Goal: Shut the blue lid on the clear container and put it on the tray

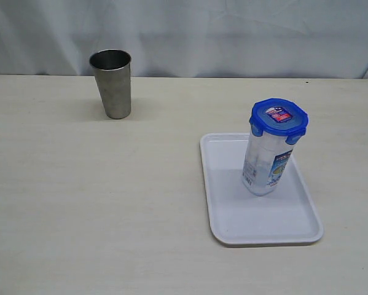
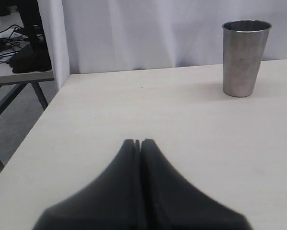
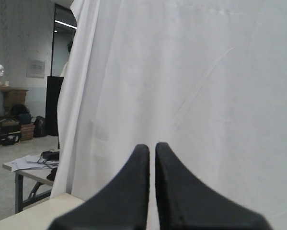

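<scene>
Exterior view: a tall, narrow clear plastic container (image 1: 266,169) stands upright on a flat white rectangular plastic tray (image 1: 263,230), near the tray's middle. A small blue rounded-square plastic lid (image 1: 279,117) with a colourful sticker sits on the container's mouth, and its clip tabs appear to be folded down. The tray lies on the right of a pale wooden table (image 1: 97,196). A grey steel tumbler (image 1: 112,83) stands upright at the far left, well apart from the tray, with bare tabletop between them. A white curtain (image 1: 233,37) hangs behind the table.

Left wrist view: the left gripper (image 2: 137,142), black, hangs over the table with its jaws pressed together and nothing between them. The steel tumbler (image 2: 244,57) stands ahead of it and off to one side. A side table with cables (image 2: 18,72) stands beyond the table's edge. How the container lies relative to these jaws cannot be told from here.

Right wrist view: the right gripper (image 3: 152,146) has its jaws clenched to a thin slit and grasps nothing. It faces the white curtain (image 3: 205,72), with a corner of the table (image 3: 47,213) below. The container's position relative to it cannot be told.
</scene>
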{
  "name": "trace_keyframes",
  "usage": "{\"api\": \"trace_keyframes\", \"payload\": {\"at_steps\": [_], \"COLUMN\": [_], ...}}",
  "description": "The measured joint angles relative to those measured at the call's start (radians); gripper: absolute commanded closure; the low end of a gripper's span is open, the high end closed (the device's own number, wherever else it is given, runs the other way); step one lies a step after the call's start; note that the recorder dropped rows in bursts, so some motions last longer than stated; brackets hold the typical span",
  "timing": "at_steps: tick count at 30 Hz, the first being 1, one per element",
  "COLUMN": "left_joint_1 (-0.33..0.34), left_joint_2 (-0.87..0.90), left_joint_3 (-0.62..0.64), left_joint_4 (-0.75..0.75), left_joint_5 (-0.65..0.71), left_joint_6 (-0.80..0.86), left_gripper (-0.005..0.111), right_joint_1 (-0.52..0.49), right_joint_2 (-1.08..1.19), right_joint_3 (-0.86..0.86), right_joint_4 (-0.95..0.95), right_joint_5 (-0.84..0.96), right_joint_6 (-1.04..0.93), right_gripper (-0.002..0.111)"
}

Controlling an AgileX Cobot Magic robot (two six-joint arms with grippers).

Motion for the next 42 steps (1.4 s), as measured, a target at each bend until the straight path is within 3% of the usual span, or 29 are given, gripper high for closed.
{"api": "trace_keyframes", "payload": {"at_steps": [5, 11, 21, 34, 42], "left_joint_1": [0.0, 0.0, 0.0, 0.0, 0.0], "left_joint_2": [0.0, 0.0, 0.0, 0.0, 0.0], "left_joint_3": [0.0, 0.0, 0.0, 0.0, 0.0], "left_joint_4": [0.0, 0.0, 0.0, 0.0, 0.0], "left_joint_5": [0.004, 0.006, 0.008, 0.008, 0.008], "left_joint_6": [0.0, 0.0, 0.0, 0.002, 0.002], "left_gripper": [0.107, 0.107, 0.107, 0.107, 0.107], "right_joint_1": [-0.015, -0.122, -0.308, -0.319, -0.319], "right_joint_2": [-0.091, -0.2, -0.2, -0.198, -0.198], "right_joint_3": [0.077, 0.19, 0.29, 0.654, 0.792], "right_joint_4": [-0.009, -0.03, -0.27, -0.303, -0.363], "right_joint_5": [-0.149, -0.336, -0.374, -0.477, -0.492], "right_joint_6": [0.014, 0.034, 0.221, 0.26, 0.262], "right_gripper": [0.104, 0.104, 0.104, 0.104, 0.104]}}
